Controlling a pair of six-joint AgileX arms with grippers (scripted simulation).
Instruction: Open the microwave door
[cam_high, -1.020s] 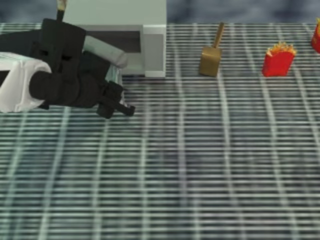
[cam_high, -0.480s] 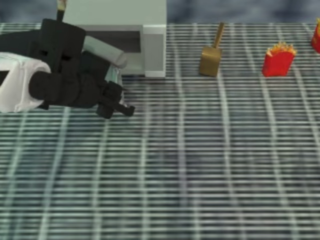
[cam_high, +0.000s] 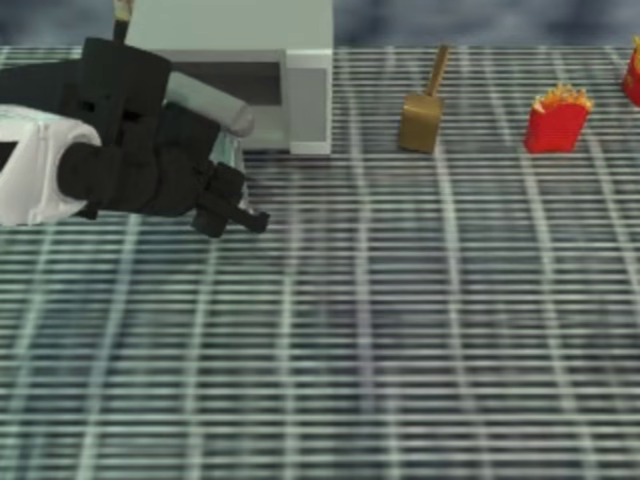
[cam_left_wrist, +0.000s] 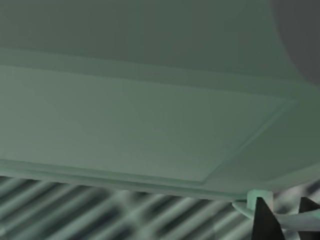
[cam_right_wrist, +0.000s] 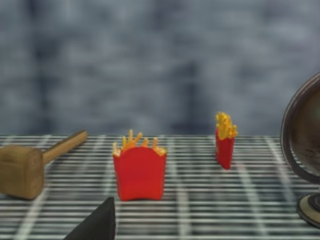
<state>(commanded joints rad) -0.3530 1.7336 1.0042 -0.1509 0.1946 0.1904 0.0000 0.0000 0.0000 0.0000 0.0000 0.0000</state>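
so the bench (cam_high: 420, 330), a wide surface of pale crossing lines, carries everything here. the microwave (cam_high: 260, 40) sits at its far edge, left of centre in the top view, and its dark cavity is exposed beside the plain control strip (cam_high: 308, 100). the microwave door (cam_high: 228, 148) stands swung out from the front, toward the near side, and only a pale sliver of it shows past my left arm in the top view. in my left wrist view the door (cam_left_wrist: 125, 120) fills nearly the whole frame, its window panel outlined inside the frame.

my left arm lies across the bench in front of the microwave, and my left fingers (cam_high: 238, 215) reach to the door's free edge. in the wrist view my dark fingertips (cam_left_wrist: 265, 222) sit on either side of a thin pale tab at the door's corner, closed in on it.

to the right of the microwave rests a brown mallet (cam_high: 424, 108), handle pointing to the far edge. further right stands a red carton of fries (cam_high: 556, 120), and a second carton (cam_high: 632, 72) at the right edge.

my right fingers (cam_right_wrist: 97, 225) show only as one dark tip in the right wrist view, so i cannot tell how far apart they are. a globe (cam_right_wrist: 305, 145) stands beside that view's edge.
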